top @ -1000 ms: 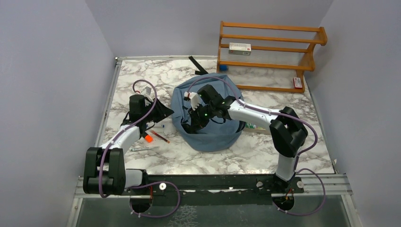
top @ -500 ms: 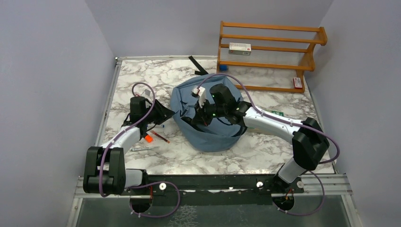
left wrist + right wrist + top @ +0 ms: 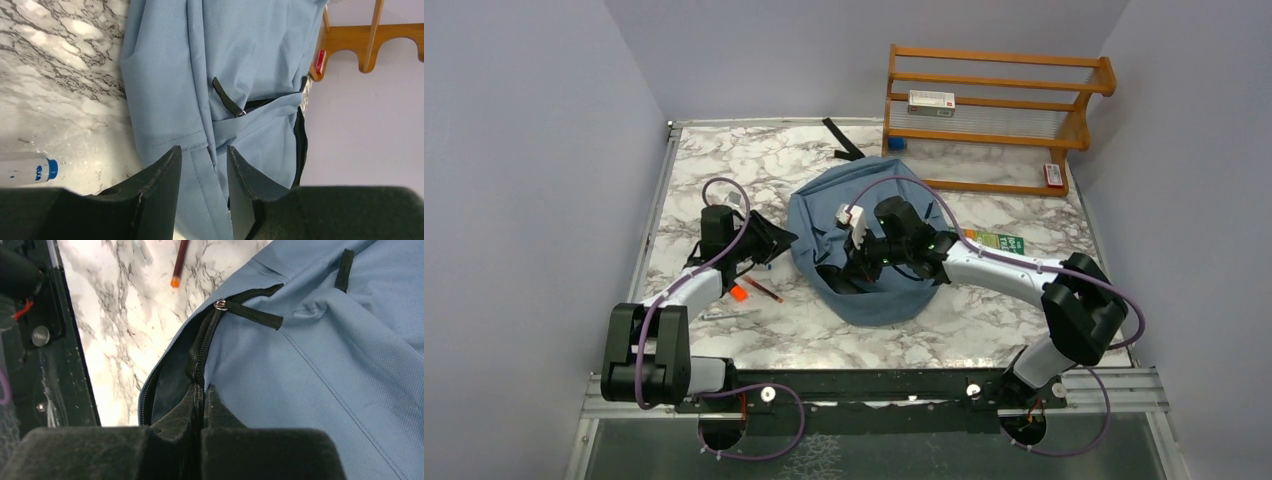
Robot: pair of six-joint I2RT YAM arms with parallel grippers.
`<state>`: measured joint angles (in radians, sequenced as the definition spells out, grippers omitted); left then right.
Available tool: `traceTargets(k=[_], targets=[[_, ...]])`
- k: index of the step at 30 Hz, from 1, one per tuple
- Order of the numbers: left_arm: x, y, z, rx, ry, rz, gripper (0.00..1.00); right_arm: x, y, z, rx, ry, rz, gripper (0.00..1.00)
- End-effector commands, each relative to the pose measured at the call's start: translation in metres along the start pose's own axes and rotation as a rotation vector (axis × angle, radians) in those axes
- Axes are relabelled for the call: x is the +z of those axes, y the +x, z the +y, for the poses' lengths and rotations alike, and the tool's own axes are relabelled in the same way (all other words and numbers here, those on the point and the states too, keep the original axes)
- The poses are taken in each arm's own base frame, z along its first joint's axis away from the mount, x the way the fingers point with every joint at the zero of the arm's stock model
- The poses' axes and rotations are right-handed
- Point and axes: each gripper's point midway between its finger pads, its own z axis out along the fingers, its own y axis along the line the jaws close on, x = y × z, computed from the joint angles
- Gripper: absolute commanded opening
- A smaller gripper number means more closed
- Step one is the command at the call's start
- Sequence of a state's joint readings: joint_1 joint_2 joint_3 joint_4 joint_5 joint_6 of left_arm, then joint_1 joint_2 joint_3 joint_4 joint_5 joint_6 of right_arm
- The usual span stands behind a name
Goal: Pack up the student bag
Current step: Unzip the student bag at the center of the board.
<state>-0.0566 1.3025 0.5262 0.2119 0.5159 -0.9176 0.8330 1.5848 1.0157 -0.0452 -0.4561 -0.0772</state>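
Plain, pale grey-lilac walls [image 3: 524, 150] close in a white tabletop [image 3: 754, 160] veined with grey marbling. An orange-brown wooden rack [image 3: 999, 57] with slatted tiers stands at its far right corner, against the back wall. Lighting is even and soft.

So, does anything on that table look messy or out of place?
A little: pens lie scattered left of the slumped student bag, a green book sits loose to its right, and the bag's zipper gapes open.

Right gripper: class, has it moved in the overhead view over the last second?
Yes. The right gripper, shut on the student bag at its zipper edge, has shifted slightly to the right.
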Motion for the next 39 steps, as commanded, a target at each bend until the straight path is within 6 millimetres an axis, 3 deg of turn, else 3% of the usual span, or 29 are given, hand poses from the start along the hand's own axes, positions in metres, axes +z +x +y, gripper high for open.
traceTargets(k=[1,3,8,13,18,21,27,31,36,39], targets=[[0.003,0.017,0.003,-0.008,0.024,0.062,0.40,-0.005,0.011,-0.001,-0.095,0.024,-0.002,0.00],[0.004,0.021,0.000,0.006,0.034,0.082,0.40,-0.004,0.024,-0.003,-0.097,0.034,0.025,0.01],[0.007,0.036,-0.015,0.109,0.074,0.163,0.40,-0.002,0.028,-0.012,-0.067,0.094,-0.004,0.01],[0.009,0.050,-0.026,0.177,0.090,0.218,0.40,-0.011,0.001,-0.019,-0.023,0.176,-0.124,0.01],[0.010,0.047,-0.038,0.164,0.107,0.210,0.40,-0.028,-0.039,-0.024,-0.059,0.238,-0.288,0.01],[0.008,0.044,-0.049,0.177,0.136,0.210,0.39,-0.033,-0.052,-0.031,-0.068,0.281,-0.337,0.00],[-0.004,0.050,-0.072,0.305,0.224,0.201,0.29,-0.024,-0.046,-0.036,-0.047,0.284,-0.309,0.00],[-0.005,0.062,-0.068,0.358,0.228,0.201,0.23,-0.022,-0.045,-0.034,-0.039,0.274,-0.312,0.01],[-0.011,0.093,-0.057,0.369,0.237,0.223,0.19,-0.024,-0.043,-0.035,0.009,0.286,-0.318,0.00],[-0.017,0.108,-0.062,0.404,0.286,0.226,0.19,-0.023,-0.041,-0.035,0.012,0.283,-0.311,0.01]])
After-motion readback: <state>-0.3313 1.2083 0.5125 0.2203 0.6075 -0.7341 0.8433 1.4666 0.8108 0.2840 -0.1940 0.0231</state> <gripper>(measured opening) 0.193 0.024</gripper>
